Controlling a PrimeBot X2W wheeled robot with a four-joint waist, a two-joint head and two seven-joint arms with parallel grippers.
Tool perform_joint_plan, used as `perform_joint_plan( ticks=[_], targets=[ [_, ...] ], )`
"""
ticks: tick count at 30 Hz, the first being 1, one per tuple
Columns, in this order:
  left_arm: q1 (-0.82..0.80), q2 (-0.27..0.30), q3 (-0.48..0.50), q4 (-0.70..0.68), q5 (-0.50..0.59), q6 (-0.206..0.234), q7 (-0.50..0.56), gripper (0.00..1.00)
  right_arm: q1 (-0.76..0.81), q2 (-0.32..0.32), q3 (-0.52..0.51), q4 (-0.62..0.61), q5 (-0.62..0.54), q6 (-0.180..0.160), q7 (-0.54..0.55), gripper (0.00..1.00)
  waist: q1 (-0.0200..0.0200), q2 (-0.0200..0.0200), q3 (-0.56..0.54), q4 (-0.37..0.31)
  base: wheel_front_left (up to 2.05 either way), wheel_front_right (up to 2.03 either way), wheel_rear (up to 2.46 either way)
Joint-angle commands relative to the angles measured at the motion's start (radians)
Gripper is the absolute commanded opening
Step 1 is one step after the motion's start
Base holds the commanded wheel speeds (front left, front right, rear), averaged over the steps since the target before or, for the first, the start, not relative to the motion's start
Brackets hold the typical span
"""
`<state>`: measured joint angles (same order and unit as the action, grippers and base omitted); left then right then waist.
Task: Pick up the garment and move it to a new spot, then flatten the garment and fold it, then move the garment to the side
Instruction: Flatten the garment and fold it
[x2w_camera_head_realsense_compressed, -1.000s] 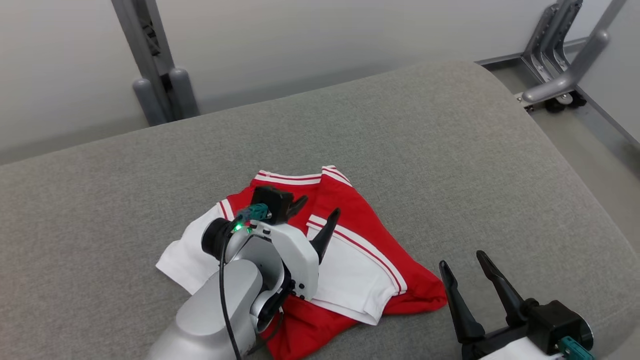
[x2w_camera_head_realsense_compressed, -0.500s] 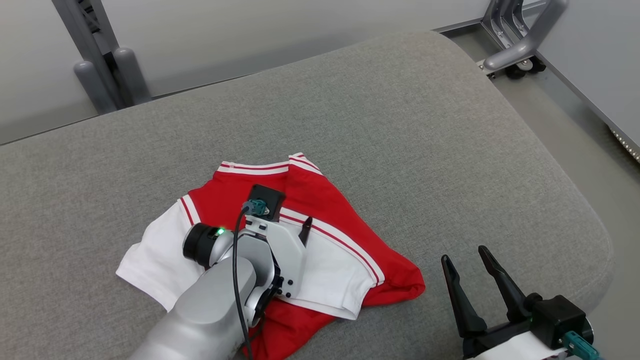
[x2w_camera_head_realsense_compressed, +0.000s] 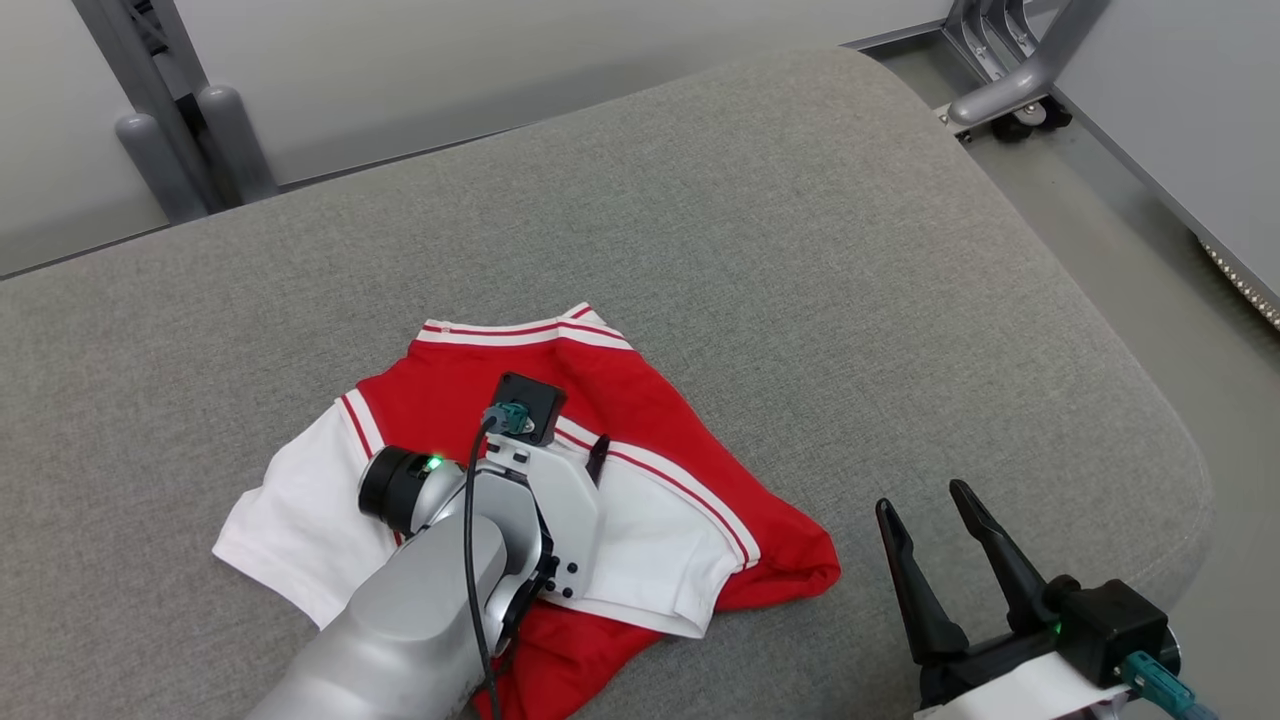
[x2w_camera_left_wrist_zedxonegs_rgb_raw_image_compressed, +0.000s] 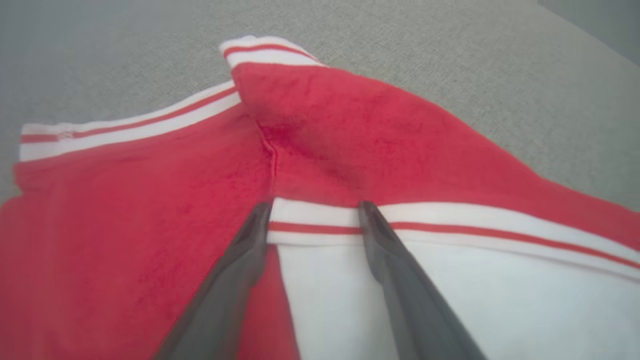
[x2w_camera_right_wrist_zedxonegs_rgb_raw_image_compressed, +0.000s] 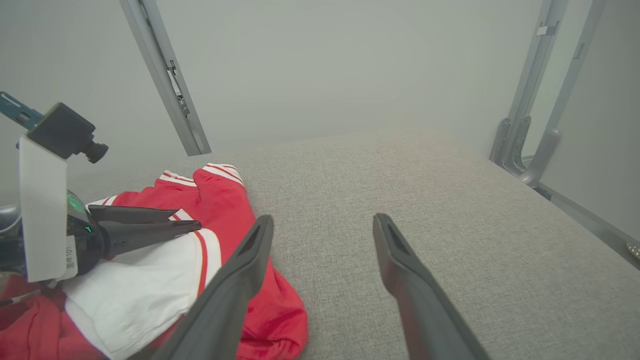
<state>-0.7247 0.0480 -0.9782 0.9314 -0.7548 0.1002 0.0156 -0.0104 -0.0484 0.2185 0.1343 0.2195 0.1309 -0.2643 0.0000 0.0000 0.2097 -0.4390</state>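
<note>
A grey padded cushion (x2w_camera_head_realsense_compressed: 800, 250) carries the red-and-white garment (x2w_camera_head_realsense_compressed: 640, 420) left of centre, long axis running left to right, striped hem pointing away. The left claw (x2w_camera_left_wrist_zedxonegs_rgb_raw_image_compressed: 315, 210), spread, straddles a striped sleeve cuff. The right claw (x2w_camera_head_realsense_compressed: 922, 497) hovers spread, just beside the garment.

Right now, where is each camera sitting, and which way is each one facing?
Head view: from the head, down onto the grey cushion and red-and-white garment; left forearm, right gripper lower right.
Left wrist view: along the left gripper, fingers apart over the garment's striped hem.
Right wrist view: across the cushion toward the wall; own open fingers, plus the left gripper.
Shared: all three show the garment.
</note>
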Motion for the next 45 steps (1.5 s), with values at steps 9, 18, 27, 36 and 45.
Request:
perform_joint_plan(
  ticks=[9, 18, 27, 36, 45],
  targets=[
    [-0.02, 0.004, -0.013, -0.072, -0.112, -0.046, -0.045, 0.0, 0.008, -0.004, -0.02, 0.011, -0.006, 0.0, -0.002, 1.0, 0.0, 0.0, -0.037, 0.022, 0.0, 0.0, 0.0],
    [-0.094, 0.005, 0.032, -0.257, -0.304, -0.073, -0.09, 0.0, 0.022, -0.004, -0.009, 0.031, -0.01, 0.0, -0.002, 1.0, 0.0, 0.0, -0.109, 0.035, 0.0, 0.0, 0.0],
    [-0.328, 0.004, 0.138, -0.343, -0.58, -0.077, -0.049, 0.0, 0.045, -0.004, -0.007, 0.054, -0.02, 0.0, -0.002, 1.0, 0.0, 0.0, -0.204, 0.017, 0.0, 0.0, 0.0],
    [-0.584, 0.004, 0.24, -0.251, -0.643, -0.052, -0.115, 0.0, 0.073, -0.004, -0.014, 0.057, -0.007, 0.0, -0.002, 1.0, 0.0, 0.0, -0.253, 0.026, 0.0, 0.0, 0.0],
    [-0.476, 0.032, 0.267, -0.251, -0.711, -0.081, -0.11, 0.0, 0.105, -0.005, -0.056, 0.042, 0.0, 0.0, -0.002, 1.0, 0.0, 0.0, -0.282, 0.129, 0.0, 0.0, 0.0]
  ],
)
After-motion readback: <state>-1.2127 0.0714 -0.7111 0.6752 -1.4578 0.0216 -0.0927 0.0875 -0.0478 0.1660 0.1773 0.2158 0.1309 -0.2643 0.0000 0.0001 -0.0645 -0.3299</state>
